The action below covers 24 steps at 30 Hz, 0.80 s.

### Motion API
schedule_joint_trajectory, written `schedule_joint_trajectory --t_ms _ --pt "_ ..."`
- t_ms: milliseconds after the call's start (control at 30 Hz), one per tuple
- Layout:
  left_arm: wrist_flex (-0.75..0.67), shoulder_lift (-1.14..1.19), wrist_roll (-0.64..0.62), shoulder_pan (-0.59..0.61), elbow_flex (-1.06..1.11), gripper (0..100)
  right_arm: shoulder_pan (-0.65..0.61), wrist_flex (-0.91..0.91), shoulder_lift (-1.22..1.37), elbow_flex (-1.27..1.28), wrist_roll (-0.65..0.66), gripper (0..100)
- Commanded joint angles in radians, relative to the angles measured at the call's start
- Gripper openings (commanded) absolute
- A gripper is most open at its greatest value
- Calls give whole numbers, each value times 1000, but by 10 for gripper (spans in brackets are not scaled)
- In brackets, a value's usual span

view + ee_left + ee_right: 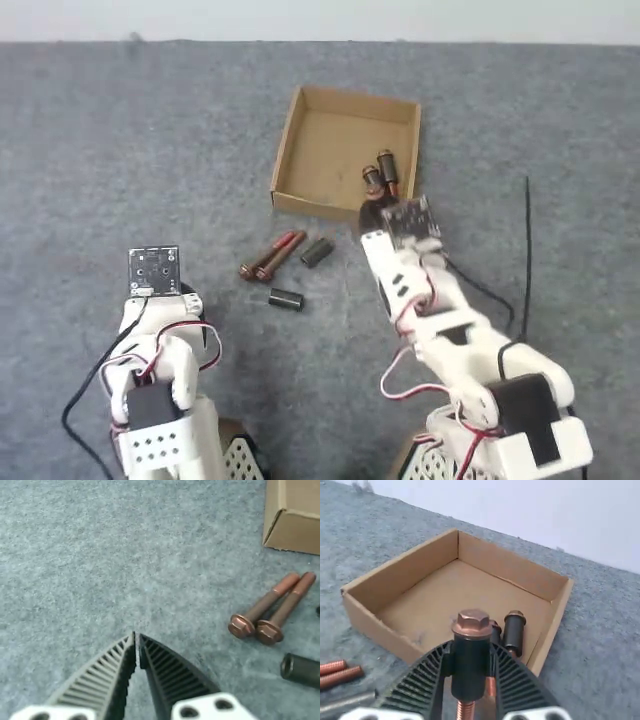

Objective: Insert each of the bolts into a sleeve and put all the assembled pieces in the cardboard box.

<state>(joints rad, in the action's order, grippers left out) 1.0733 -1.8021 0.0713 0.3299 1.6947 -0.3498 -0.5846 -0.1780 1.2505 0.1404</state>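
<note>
Right wrist view gives a detail that the arm covers in the high view: the right claw (471, 652) is closed on an assembled piece (470, 665), held upright just at the near wall of the cardboard box (400, 575). Inside the box, in the corner nearest to this claw, one more assembled piece (514, 632) lies on the floor. A second dark part beside it is half hidden, so I cannot tell what it is.

Left wrist view shows the left claw (136, 640) closed with nothing between its fingers, over the carpet (100, 555), well apart from the box.

High view lays out the loose parts together. Two bolts (272, 255) lie side by side, touching, near the front wall of the box. One sleeve (317, 252) is just beside them, and another sleeve (286, 298) is a little farther from the box.
</note>
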Motion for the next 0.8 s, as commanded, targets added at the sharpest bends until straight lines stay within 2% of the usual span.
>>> schedule_joint_trajectory --t_ms 0,200,300,767 --pt "2 -8 8 3 -8 12 15 150 -58 -181 9 6" --pt "0 -8 8 3 -8 12 18 659 -27 -514 9 6" --pt "0 -8 8 3 -8 12 15 831 30 -674 9 6" --pt "0 -8 9 3 -8 12 16 1130 549 -1292 17 6"
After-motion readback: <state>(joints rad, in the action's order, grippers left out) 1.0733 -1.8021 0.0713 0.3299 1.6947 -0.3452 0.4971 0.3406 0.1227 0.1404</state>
